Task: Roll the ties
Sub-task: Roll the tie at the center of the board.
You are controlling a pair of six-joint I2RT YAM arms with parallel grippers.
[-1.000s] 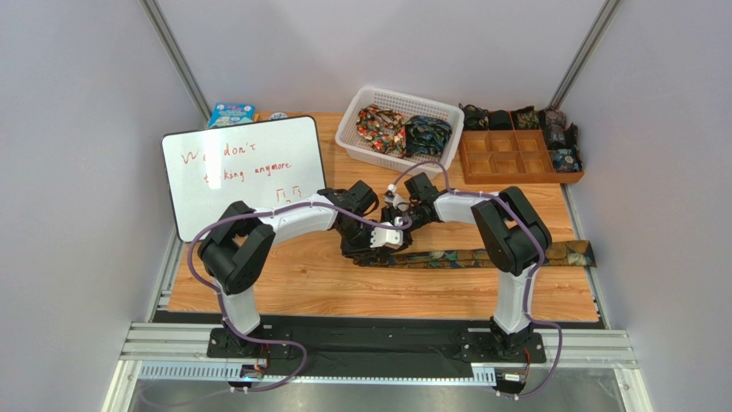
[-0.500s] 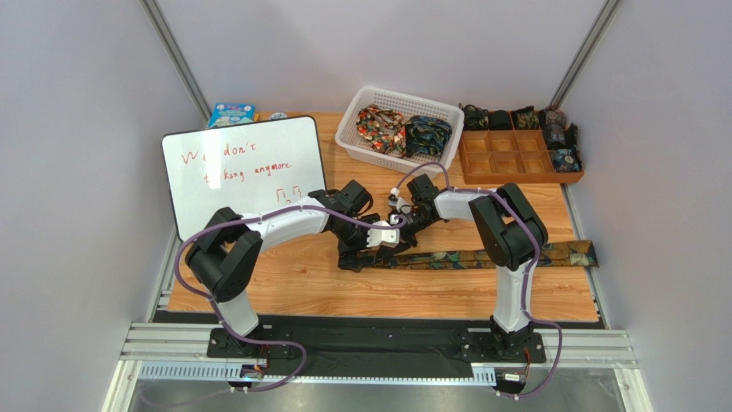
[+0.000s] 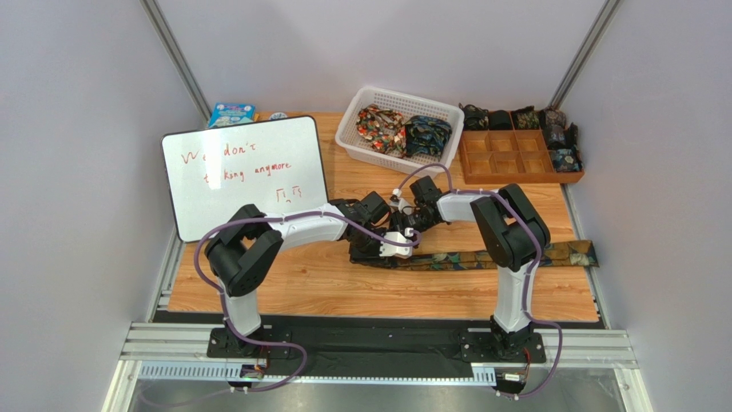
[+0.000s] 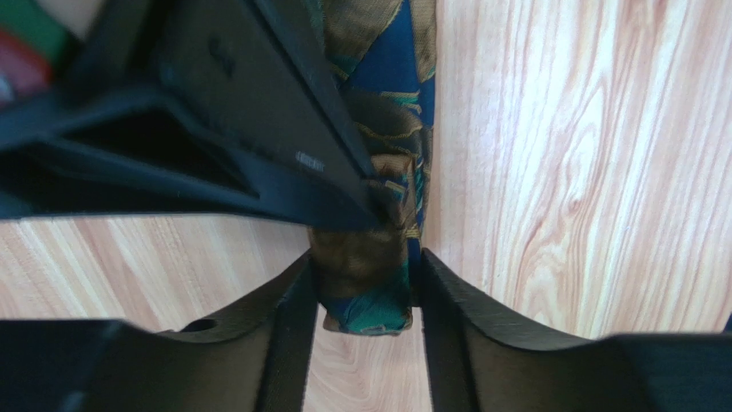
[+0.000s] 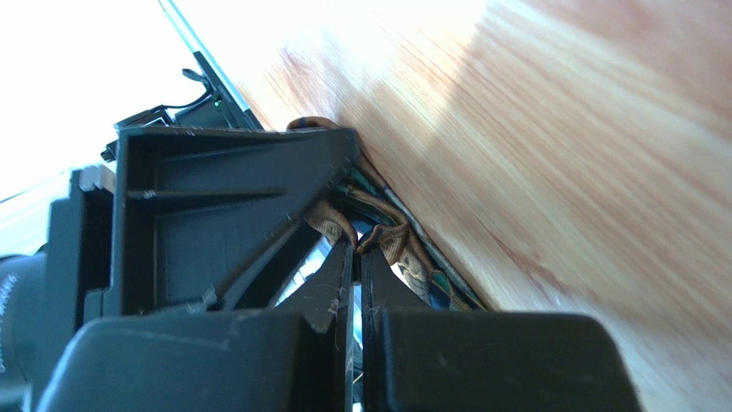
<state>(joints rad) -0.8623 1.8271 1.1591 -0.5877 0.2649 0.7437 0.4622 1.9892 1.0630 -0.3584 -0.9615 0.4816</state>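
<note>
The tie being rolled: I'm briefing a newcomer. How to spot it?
On the table, nearer the arms than the white basket, the tie lies flat, stretching right from the left gripper and right gripper. Other ties are bunched in that basket or rolled at the tray.

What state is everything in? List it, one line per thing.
tie: one end rolled, the rest lying flat.
left gripper: jaws part open around the tie's roll.
right gripper: jaws shut, pinching tie fabric.
basket: holds two bunched ties.
tray: several compartments empty, rolled ties along far and right sides.
</note>
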